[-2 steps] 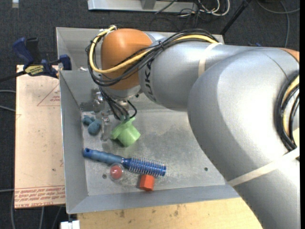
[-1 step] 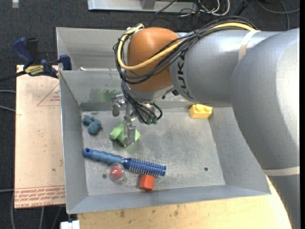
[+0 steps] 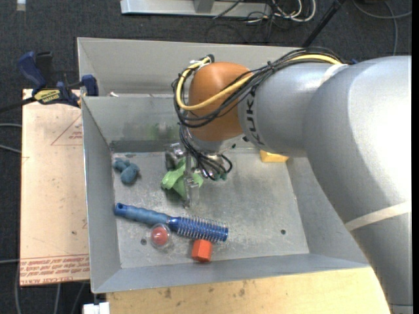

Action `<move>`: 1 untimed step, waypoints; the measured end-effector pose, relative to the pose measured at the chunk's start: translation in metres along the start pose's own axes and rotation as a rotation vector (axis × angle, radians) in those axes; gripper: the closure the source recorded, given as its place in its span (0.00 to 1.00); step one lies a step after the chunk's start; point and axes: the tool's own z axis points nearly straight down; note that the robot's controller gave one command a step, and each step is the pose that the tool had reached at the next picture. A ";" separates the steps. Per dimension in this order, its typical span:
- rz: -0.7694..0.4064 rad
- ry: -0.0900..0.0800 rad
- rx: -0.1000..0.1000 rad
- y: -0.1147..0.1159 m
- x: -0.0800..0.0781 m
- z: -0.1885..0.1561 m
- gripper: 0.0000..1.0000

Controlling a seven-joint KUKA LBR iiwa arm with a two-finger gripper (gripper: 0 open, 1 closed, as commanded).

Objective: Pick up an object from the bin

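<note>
Gripper point(image 3: 191, 198) low in mid-bin point(image 3: 98, 175), tip just beside a green crumpled thing point(image 3: 174, 177), touching or nearly. Open or shut: cannot tell, wrist and cables cover it.

Green thing: judged light, soft, likely to give under squeeze; not fragile. Best hold looks to be across its thicker middle.

Axis: seems to run lower-left to upper-right, right end hidden under the gripper; no clear front.

Brush point(image 3: 171, 222) lies nearer the front, apart, handle to the left. Blue lump point(image 3: 126, 170) well left.

Silver arm point(image 3: 340, 129) wears orange cover point(image 3: 219, 106), yellow cables point(image 3: 308, 57).
</note>
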 end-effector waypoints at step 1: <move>-0.003 -0.009 -0.002 0.003 -0.003 -0.006 1.00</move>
